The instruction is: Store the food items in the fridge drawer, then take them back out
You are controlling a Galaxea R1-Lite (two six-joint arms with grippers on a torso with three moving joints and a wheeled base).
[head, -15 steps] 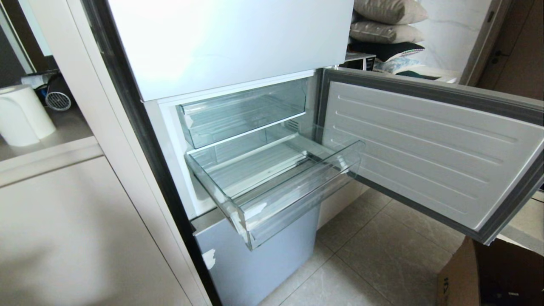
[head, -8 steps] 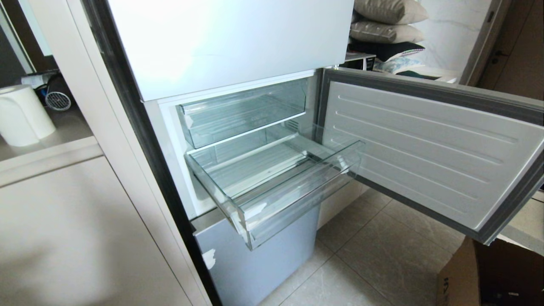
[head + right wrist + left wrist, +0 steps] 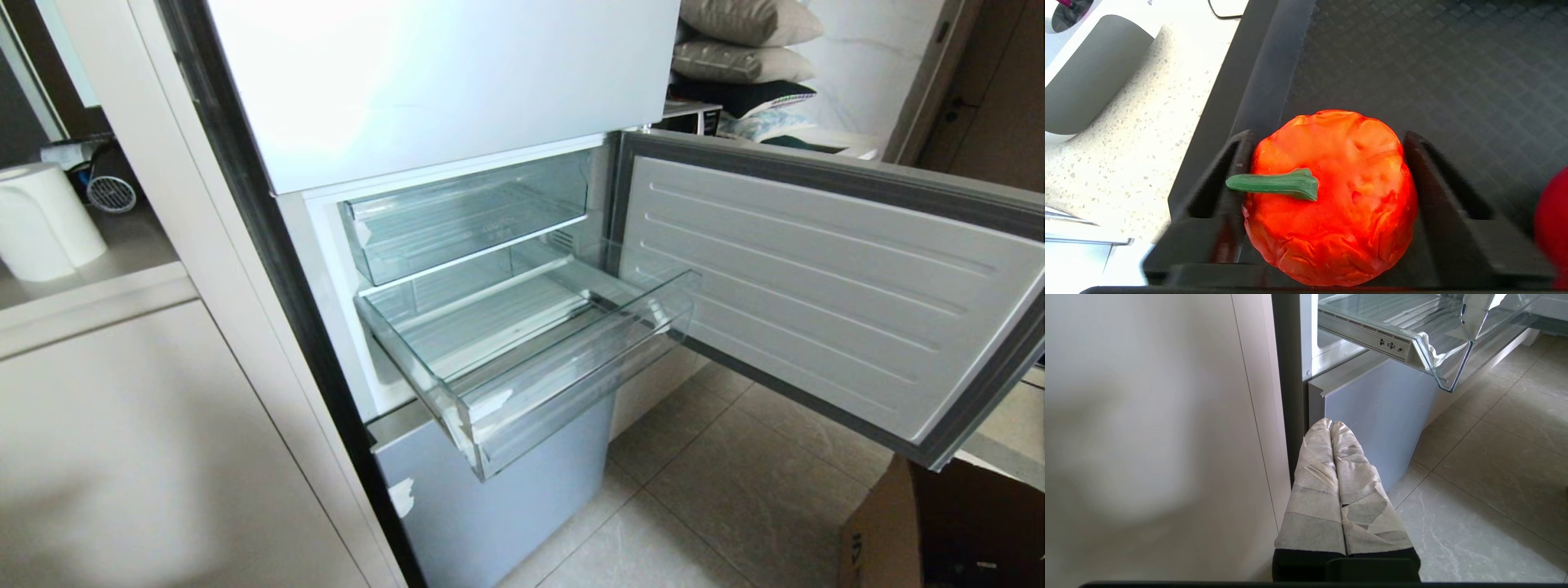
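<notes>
The clear fridge drawer [image 3: 522, 359] stands pulled out, beside the open door [image 3: 816, 286].

Left gripper [image 3: 1332, 424] hung parked, taped fingers [image 3: 1316, 477] pressed together. Right gripper [image 3: 1327, 163] reached down, dark fingers [image 3: 1429, 171] spread wide apart.

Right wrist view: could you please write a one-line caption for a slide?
Right gripper straddles a red-orange tomato with a green stem on a dark textured tray.

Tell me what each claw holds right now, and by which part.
The right claw has the tomato between its fingers, at its sides; a firm grip cannot be told. The left claw is shut on nothing.
</notes>
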